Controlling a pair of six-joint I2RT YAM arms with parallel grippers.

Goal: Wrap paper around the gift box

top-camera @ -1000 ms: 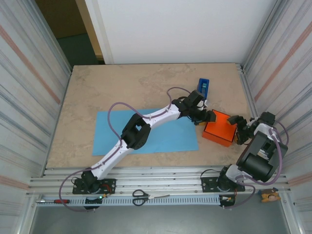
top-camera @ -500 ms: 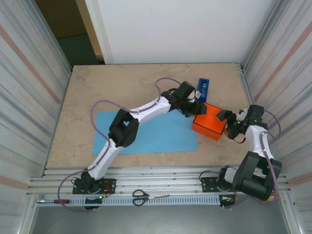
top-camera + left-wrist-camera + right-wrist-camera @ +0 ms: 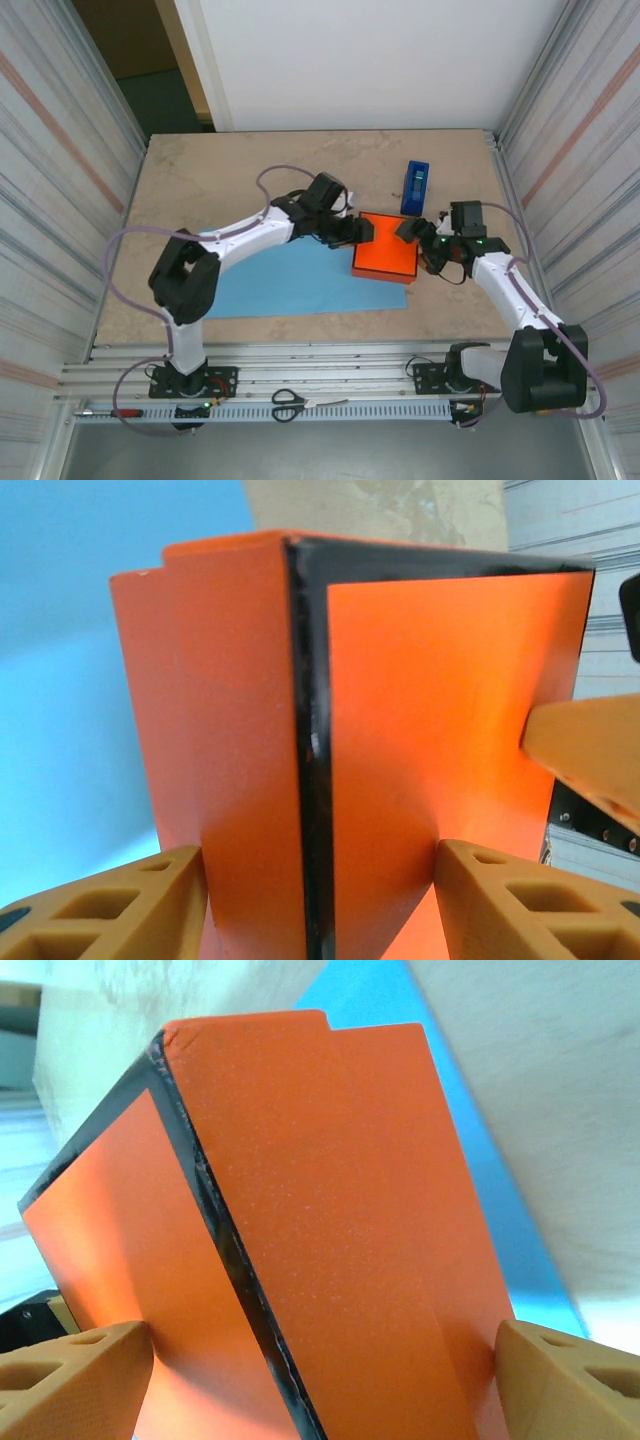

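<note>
The bright orange gift box (image 3: 385, 260) is held over the right end of the blue paper (image 3: 290, 280), which is spread on the table. My left gripper (image 3: 360, 232) is shut on the box's left side and my right gripper (image 3: 422, 240) is shut on its right side. In the left wrist view the box (image 3: 430, 730) fills the gap of the gripper (image 3: 320, 865), both fingers pressed on it, with paper (image 3: 60, 680) beyond. In the right wrist view the box (image 3: 330, 1210) sits likewise in the gripper (image 3: 325, 1345), paper (image 3: 500, 1190) behind. Whether the box touches the paper I cannot tell.
A small blue tape dispenser (image 3: 416, 186) stands just behind the box. Scissors (image 3: 290, 403) and a red-handled screwdriver (image 3: 125, 412) lie on the rail at the near edge. Corrugated walls close both sides of the tan table (image 3: 250, 180).
Both grippers have carried the box to the left, from bare table at the right to over the right end of the paper. Both arms swung left with it.
</note>
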